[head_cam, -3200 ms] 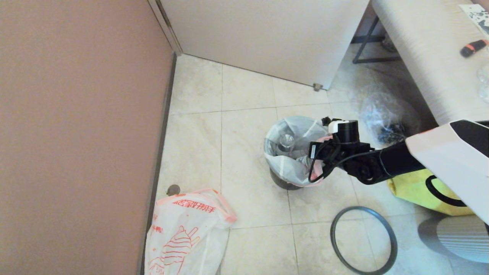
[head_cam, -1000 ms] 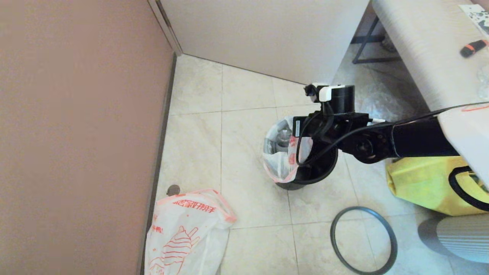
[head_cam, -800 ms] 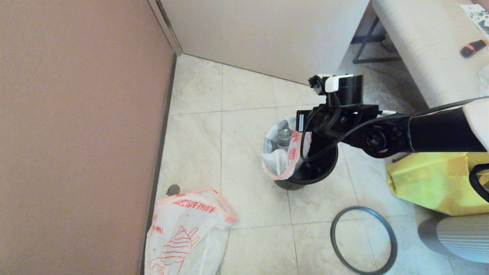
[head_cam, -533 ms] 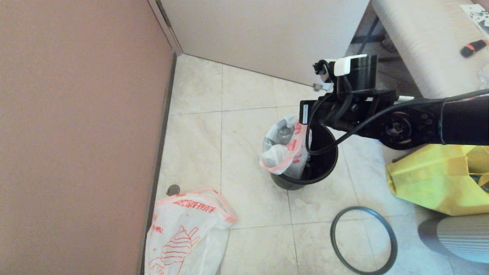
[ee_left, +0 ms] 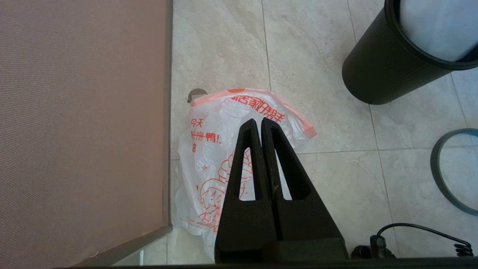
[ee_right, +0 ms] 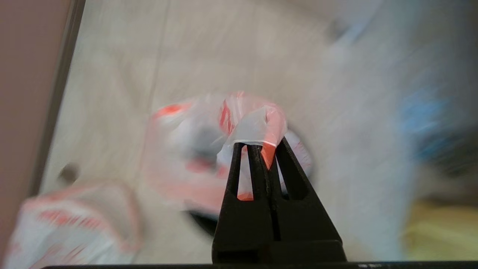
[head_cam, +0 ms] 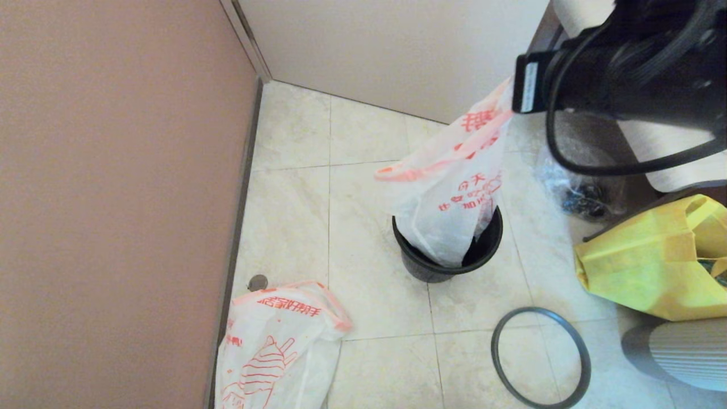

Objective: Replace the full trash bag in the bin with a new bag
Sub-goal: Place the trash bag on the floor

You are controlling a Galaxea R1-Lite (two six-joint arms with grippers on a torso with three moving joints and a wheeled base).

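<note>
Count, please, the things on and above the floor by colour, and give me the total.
White bags with red-orange print: 2, the full trash bag and the new bag
Black: 1, the bin
Dark grey: 1, the hoop
Yellow: 1, the big bag
Clear: 1, the unprinted bag
Total: 6

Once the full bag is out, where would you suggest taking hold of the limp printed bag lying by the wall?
Grip the new bag at its pink rim, the raised corner nearest the bin, coming from above. There the film puckers off the tile, whereas the rest lies slack. The left claw, shut, hangs over it.
</note>
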